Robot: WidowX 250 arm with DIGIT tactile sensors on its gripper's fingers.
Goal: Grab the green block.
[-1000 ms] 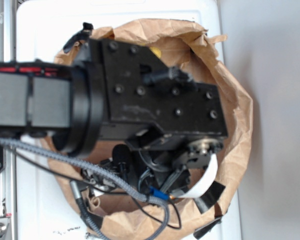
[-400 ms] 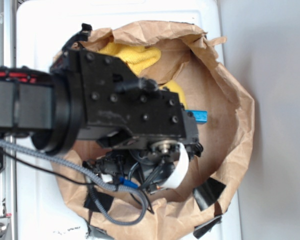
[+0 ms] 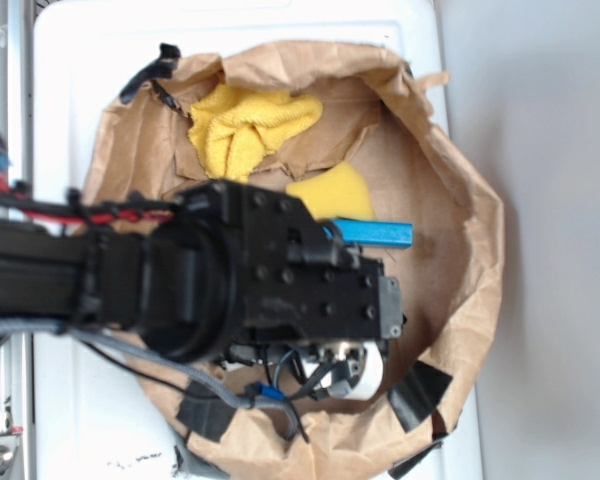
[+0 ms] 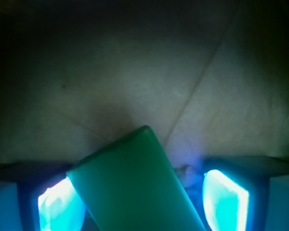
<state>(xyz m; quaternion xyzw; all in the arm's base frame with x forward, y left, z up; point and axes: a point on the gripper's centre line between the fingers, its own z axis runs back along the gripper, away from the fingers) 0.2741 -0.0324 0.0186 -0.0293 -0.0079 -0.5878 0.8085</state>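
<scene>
The green block (image 4: 135,187) is a smooth green bar lying askew on brown paper, seen only in the wrist view. It sits between my two glowing cyan finger pads, the left (image 4: 58,204) and the right (image 4: 225,197). My gripper (image 4: 142,201) is open around it. The left pad is close against the block and a gap shows between the block and the right pad. In the exterior view the black wrist housing (image 3: 315,290) hangs low over the lower left of the paper bag and hides the fingers and the green block.
The brown paper bag (image 3: 475,250) has crumpled raised walls all round. Inside lie a yellow cloth (image 3: 245,125) at the back, a yellow sponge wedge (image 3: 330,192) and a blue block (image 3: 378,234) just right of the wrist. Black tape (image 3: 417,393) holds the bag's rim.
The arm has moved down in the exterior view and dropped lower into the bag, uncovering the yellow cloth, the sponge wedge and the blue block.
</scene>
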